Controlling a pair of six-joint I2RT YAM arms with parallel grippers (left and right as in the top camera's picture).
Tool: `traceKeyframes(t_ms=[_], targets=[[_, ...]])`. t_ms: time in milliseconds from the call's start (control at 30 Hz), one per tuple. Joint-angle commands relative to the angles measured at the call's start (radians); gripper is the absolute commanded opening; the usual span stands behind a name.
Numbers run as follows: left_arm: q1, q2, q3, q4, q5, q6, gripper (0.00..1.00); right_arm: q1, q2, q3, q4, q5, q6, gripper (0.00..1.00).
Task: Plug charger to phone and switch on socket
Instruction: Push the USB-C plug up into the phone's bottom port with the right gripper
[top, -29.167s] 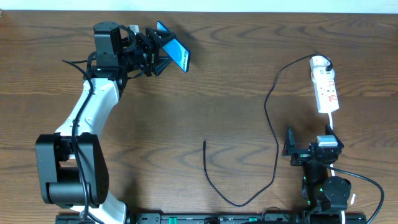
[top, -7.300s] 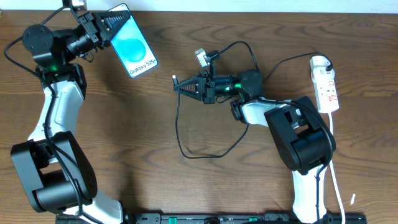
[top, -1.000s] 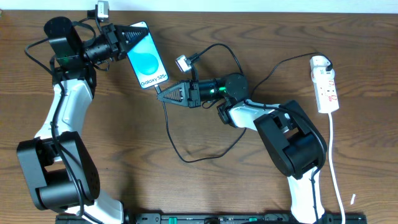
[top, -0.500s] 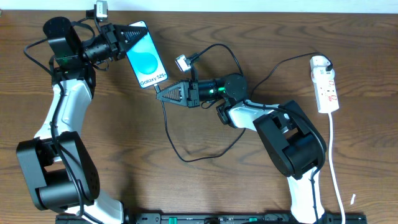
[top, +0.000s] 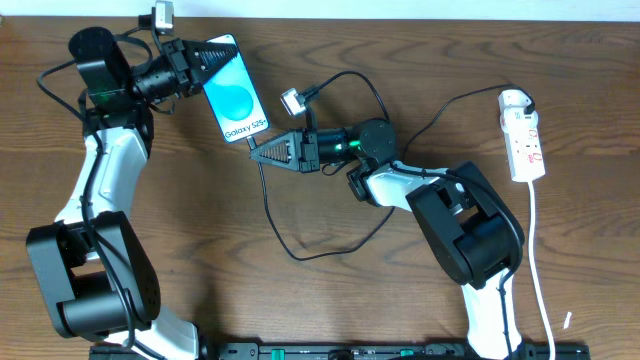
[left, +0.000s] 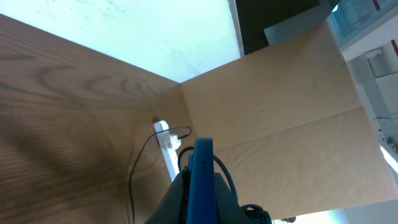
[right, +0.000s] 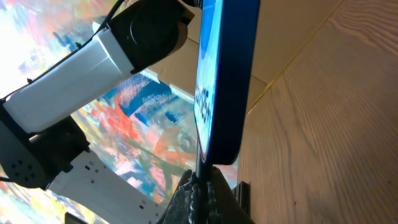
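Phone (top: 236, 100) far left, lifted off bench (top: 250, 310), pinched at top end by left jaws. Rigid, glassy, slippery, breakable: grip by frame edges. Charger (top: 322, 256) thin, limp; hold near connector tip, where right jaws pinch, just at phone's lower edge. Socket (top: 523, 135) far right, untouched.

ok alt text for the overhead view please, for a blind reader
Above a brown wooden table, the left gripper holds a slim black-framed smartphone with a blue screen, while the right gripper pinches the tip of a thin black charger cable at the phone's lower edge. A narrow white power strip lies at the table's far right.
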Motion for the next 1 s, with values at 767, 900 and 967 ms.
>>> traceKeyframes(t_ms=[767,900,967], targets=[[-0.031,-0.029,0.019,0.0,0.108,0.029,0.07,-0.017,0.005,0.015,-0.006,0.153,-0.008,0.01],[-0.031,-0.029,0.019,0.0,0.108,0.047,0.07,-0.017,0.005,0.015,-0.047,0.14,-0.008,0.01],[-0.031,-0.029,0.019,0.0,0.108,0.047,0.07,-0.017,0.005,0.015,-0.065,0.129,-0.011,0.06]])
